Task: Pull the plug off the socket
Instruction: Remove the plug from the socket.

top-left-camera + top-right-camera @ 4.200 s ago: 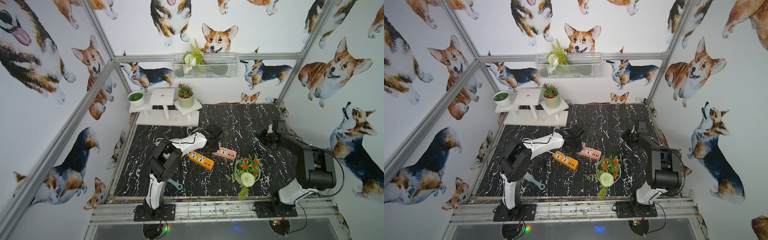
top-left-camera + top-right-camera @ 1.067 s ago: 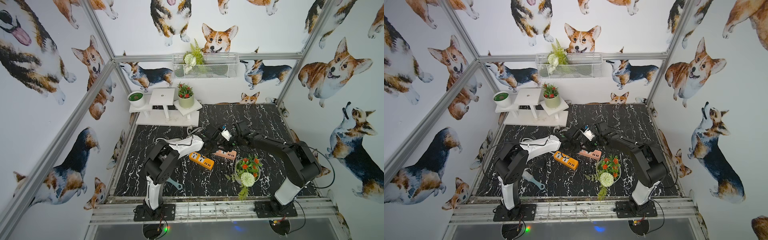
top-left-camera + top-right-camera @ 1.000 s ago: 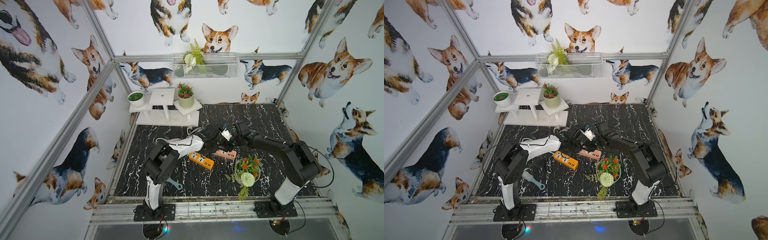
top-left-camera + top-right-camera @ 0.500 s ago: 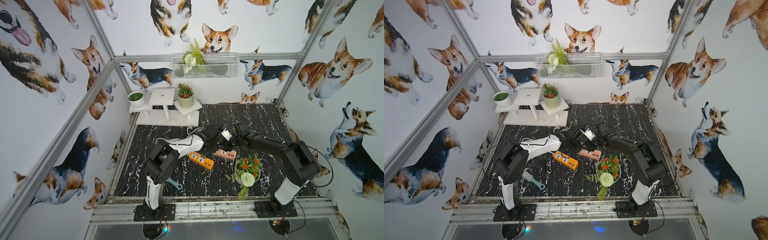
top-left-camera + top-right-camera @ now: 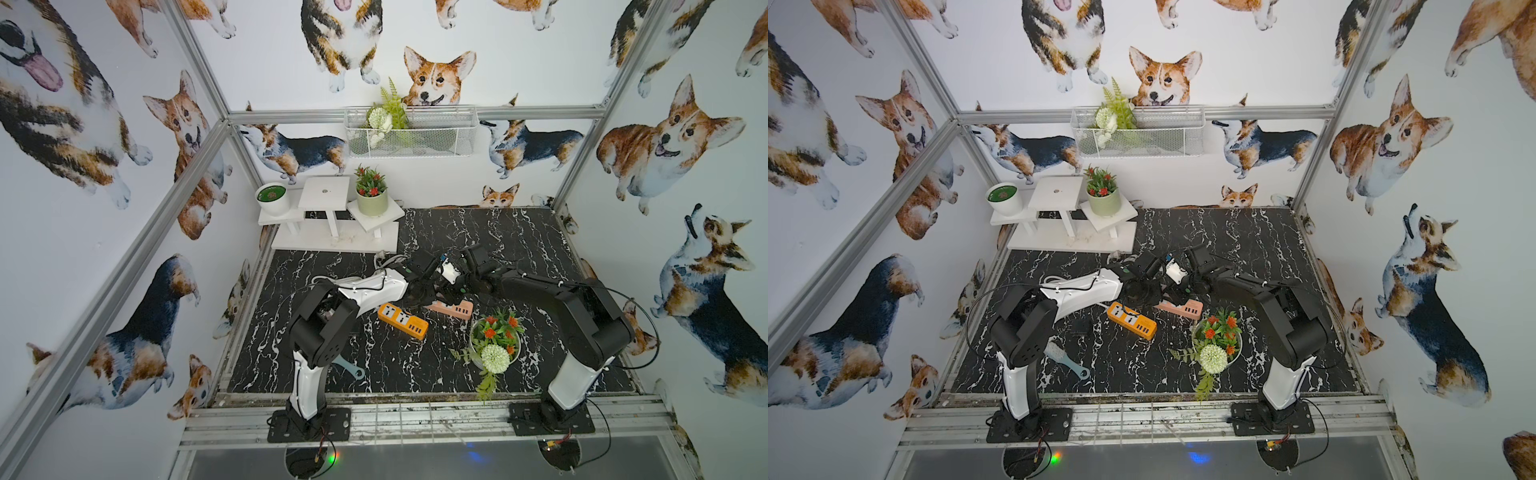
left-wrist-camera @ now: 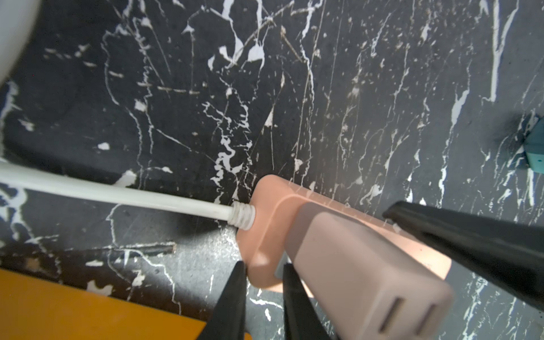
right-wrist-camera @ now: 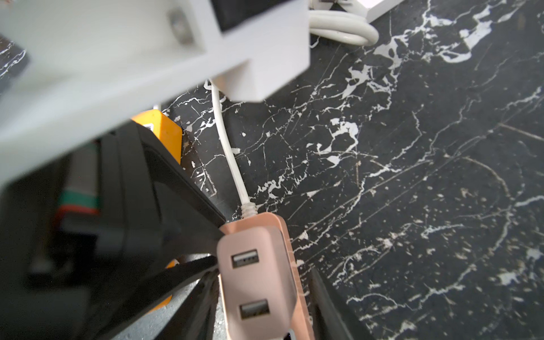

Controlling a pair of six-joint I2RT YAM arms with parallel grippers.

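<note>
The socket is a pink power strip [image 5: 455, 308] lying mid-table on the black marble top, with a white cord [image 6: 117, 194] at its end. A pale pink plug [image 7: 254, 273] with two USB ports sits in it and also shows in the left wrist view [image 6: 353, 265]. My left gripper [image 6: 264, 265] is shut on the strip's rounded corner [image 6: 265, 206] by the cord. My right gripper [image 7: 263, 273] stands open astride the plug; one finger touches its side, the other is just off it. In both top views the two wrists hide the plug.
An orange power strip [image 5: 402, 320] lies just left of the pink one, close to the left fingers. A flower pot [image 5: 494, 340] stands at the front right of it. A blue brush [image 5: 1065, 359] lies by the left arm's base. A white stand [image 5: 332, 220] with pots is at the back left.
Since the earliest frames my right arm has reached over from the right side to the pink strip. Over the last second both arms stay nearly still.
</note>
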